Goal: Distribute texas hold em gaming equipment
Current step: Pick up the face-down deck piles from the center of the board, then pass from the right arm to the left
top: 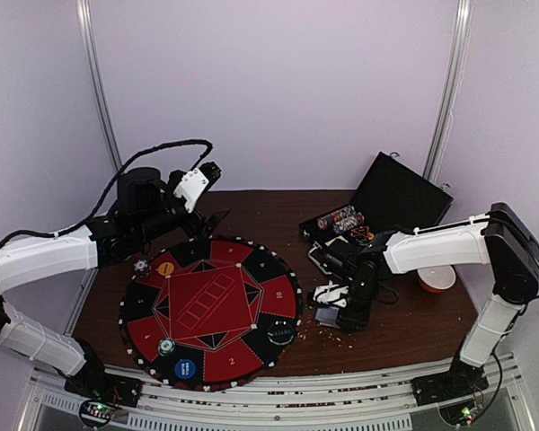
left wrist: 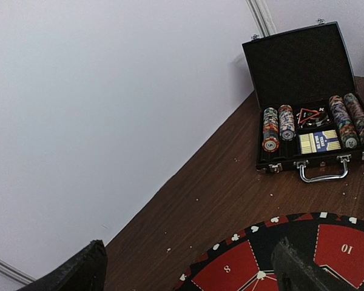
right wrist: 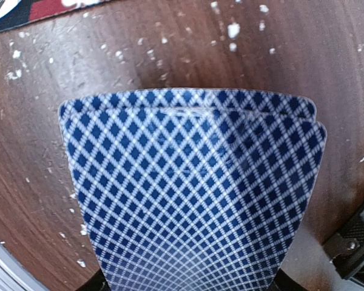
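Observation:
My right gripper is shut on a small stack of blue-diamond-backed playing cards, bowed between its fingers just above the brown table, right of the round mat. The cards show grey-blue in the top view, with white gripper parts beside them. My left gripper is open and empty above the mat's far edge; its fingers frame the mat's rim and the table beyond. On the mat lie a yellow disc, a blue disc, a black disc and striped chips.
The red-and-black mat lies at centre left. The open black case stands at the back right with rows of chips and a card box. An orange-and-white cup sits by the right arm. White crumbs dot the table.

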### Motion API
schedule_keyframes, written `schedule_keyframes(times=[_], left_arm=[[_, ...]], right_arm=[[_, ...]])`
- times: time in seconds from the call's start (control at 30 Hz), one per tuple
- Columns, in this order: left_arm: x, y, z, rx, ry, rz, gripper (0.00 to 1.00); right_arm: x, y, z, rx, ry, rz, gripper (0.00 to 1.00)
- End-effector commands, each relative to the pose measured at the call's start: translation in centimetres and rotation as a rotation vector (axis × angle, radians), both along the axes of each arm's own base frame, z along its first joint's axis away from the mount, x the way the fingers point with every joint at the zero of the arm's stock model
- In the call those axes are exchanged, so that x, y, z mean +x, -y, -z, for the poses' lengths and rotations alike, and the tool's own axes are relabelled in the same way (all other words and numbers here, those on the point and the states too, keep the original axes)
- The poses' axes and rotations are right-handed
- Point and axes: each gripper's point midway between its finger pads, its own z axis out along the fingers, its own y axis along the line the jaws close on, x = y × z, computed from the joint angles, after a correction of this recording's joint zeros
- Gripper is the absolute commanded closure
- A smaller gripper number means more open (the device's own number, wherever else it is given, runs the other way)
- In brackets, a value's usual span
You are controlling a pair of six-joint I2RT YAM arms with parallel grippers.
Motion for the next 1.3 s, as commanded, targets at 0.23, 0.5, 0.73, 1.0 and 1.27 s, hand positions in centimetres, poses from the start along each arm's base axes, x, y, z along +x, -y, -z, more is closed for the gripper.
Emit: schedule_keyframes(times=[0.23, 0.5, 0.73, 1.0, 1.27], left_arm=[[3.6, -0.7, -0.9, -0.455, -0.321, -0.046, 0.23], [1.1, 5.9, 3.0, -0.635, -0.682, 0.302, 0.28], [-3.2, 10.7, 2.8, -0.606, -0.739, 0.621, 0.02], [-4.3, 11.9, 4.2, -0.597, -0.783, 0.694, 0.02], [-3.0, 13.3, 6.4, -0.558, -0.826, 0.627, 0.09]], right_arm=[[4.2, -2.3, -7.3, 0.096, 0.215, -0.012, 0.57], [6.8, -5.4, -13.7, 0.151, 0.352, -0.052, 0.57], [7.6, -8.4, -16.7, 0.199, 0.422, -0.09, 0.57], [7.5, -9.6, -16.7, 0.193, 0.431, -0.112, 0.57], [7.2, -11.1, -17.2, 0.212, 0.441, -0.134, 0.57]])
